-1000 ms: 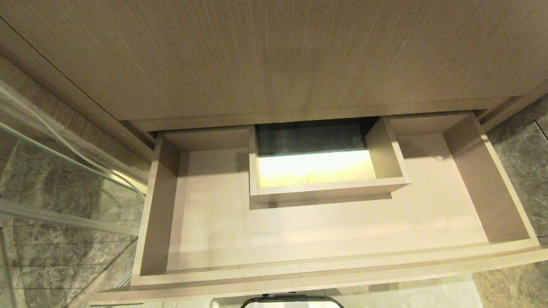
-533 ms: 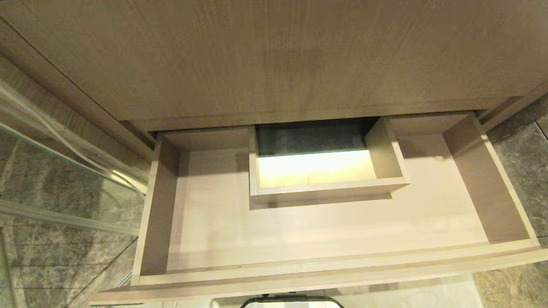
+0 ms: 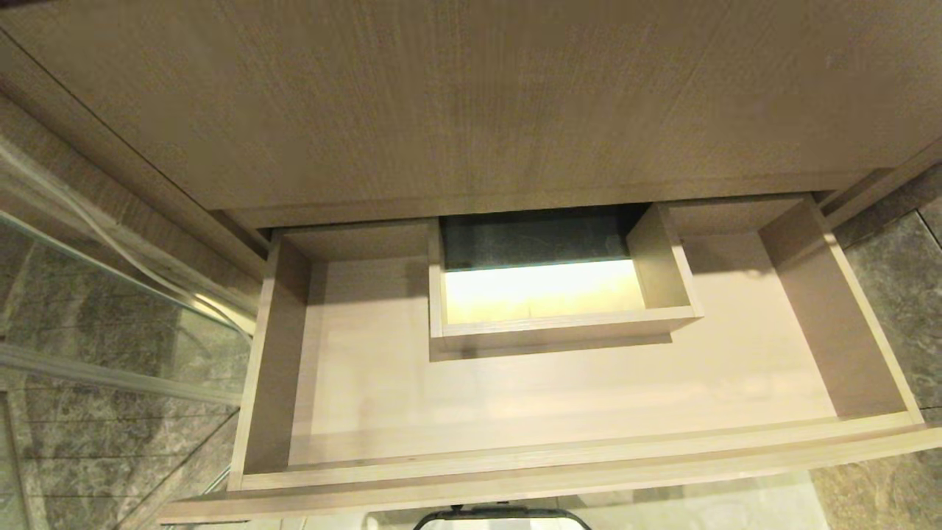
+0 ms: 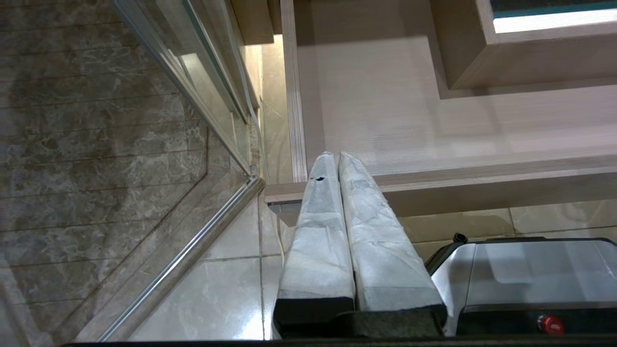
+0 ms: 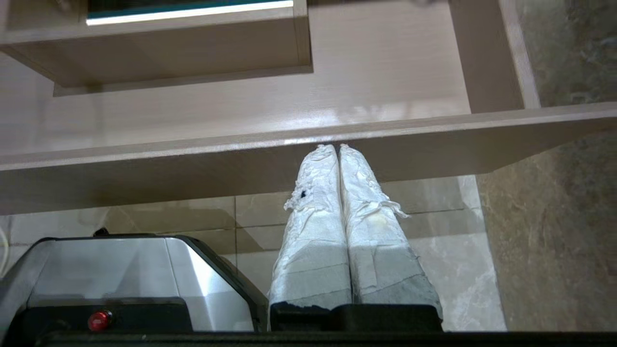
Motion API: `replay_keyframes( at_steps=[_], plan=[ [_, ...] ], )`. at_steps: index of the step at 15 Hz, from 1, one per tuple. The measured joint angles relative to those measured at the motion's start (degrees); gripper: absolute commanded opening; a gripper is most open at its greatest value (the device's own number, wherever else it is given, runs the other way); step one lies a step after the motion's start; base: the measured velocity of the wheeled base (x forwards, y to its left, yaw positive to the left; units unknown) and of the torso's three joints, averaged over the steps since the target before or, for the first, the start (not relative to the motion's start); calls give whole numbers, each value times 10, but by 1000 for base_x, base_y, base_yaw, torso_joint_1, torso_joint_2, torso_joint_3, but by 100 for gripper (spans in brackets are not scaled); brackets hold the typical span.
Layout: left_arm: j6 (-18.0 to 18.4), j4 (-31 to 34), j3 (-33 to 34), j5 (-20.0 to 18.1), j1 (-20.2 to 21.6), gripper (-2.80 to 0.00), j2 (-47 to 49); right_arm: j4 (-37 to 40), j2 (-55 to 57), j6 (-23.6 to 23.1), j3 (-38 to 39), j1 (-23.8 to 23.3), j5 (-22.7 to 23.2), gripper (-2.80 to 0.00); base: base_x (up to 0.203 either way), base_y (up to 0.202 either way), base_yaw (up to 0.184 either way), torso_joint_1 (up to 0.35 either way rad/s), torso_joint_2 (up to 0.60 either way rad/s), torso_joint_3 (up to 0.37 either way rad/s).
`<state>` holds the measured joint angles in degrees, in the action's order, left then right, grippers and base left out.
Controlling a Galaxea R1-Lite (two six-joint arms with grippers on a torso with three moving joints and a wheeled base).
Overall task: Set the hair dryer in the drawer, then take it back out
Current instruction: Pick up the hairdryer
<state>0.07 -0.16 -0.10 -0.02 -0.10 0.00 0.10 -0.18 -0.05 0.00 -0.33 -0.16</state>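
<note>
The drawer stands pulled out below me, wide and shallow, of light wood, with a boxed cut-out at mid-back. Its floor is bare, and the hair dryer is out of view. Neither arm shows in the head view. My left gripper hangs shut and empty near the drawer's front left corner, its white-wrapped fingers pressed together. My right gripper is also shut and empty, just in front of the drawer front.
A taller wood panel rises above the drawer. A glass shower panel with a metal rail stands at the left, and dark marble at the right. My own base sits on the pale tiled floor under the drawer front.
</note>
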Motion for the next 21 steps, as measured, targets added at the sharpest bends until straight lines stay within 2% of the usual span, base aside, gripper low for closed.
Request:
replay_keyframes(
  at_steps=[4,6,10,13,21],
  plan=[
    [0,0,0,0,0,-280,0,0,0,0,0,0,0,-280,1,-1,19,196,-458,-186],
    [0,0,0,0,0,-280,0,0,0,0,0,0,0,-280,0,-4,150,63,-501,-202],
    [0,0,0,0,0,-280,0,0,0,0,0,0,0,-280,0,-7,175,411,-481,-209],
    [0,0,0,0,0,-280,0,0,0,2,0,0,-1,-280,1,-5,121,148,-151,-68],
    [0,0,0,0,0,-280,0,0,1,2,0,0,-1,-280,0,0,0,10,-7,-4]
  ],
)
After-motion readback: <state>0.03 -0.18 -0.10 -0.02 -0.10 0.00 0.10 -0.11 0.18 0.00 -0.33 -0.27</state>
